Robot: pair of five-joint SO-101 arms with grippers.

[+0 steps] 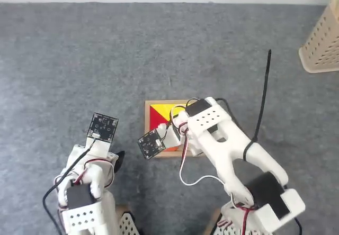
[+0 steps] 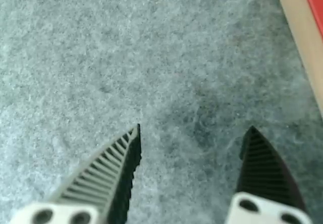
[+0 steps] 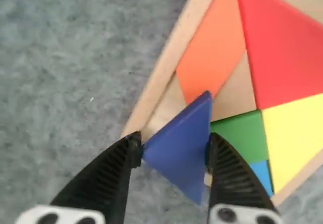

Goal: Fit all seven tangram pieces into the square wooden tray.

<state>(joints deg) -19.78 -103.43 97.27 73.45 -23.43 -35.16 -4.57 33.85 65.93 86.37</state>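
High view, tray: your square wooden tray [image 1: 147, 126] sits mid-table on the grey carpet [image 1: 79, 60], with a red piece [image 1: 157, 119] and a yellow piece [image 1: 178, 109] showing inside it.
High view, arms: your right arm [image 1: 228, 139] leans over the tray. Your left arm [image 1: 87, 187] stands beside it, off the tray.
High view, surroundings: a perforated beige basket [image 1: 323, 39] stands at the far right edge.
Left wrist view, claw: your left gripper [image 2: 194, 130] hangs over bare carpet, fingers spread wide, nothing between them.
Left wrist view, tray: the tray's rim [image 2: 303, 37] is close by, with a sliver of the red piece beyond it.
Right wrist view, claw: your right gripper [image 3: 174, 138] is clamped on the dark blue triangle [image 3: 184, 151], one finger on each side.
Right wrist view, triangle: it sits tilted over the tray's corner, its tip over the bare wood between the orange piece [image 3: 214, 47] and the green piece [image 3: 242, 135].
Right wrist view, seated pieces: red, yellow, green, orange and a light blue piece [image 3: 262, 176] lie flat in the tray.
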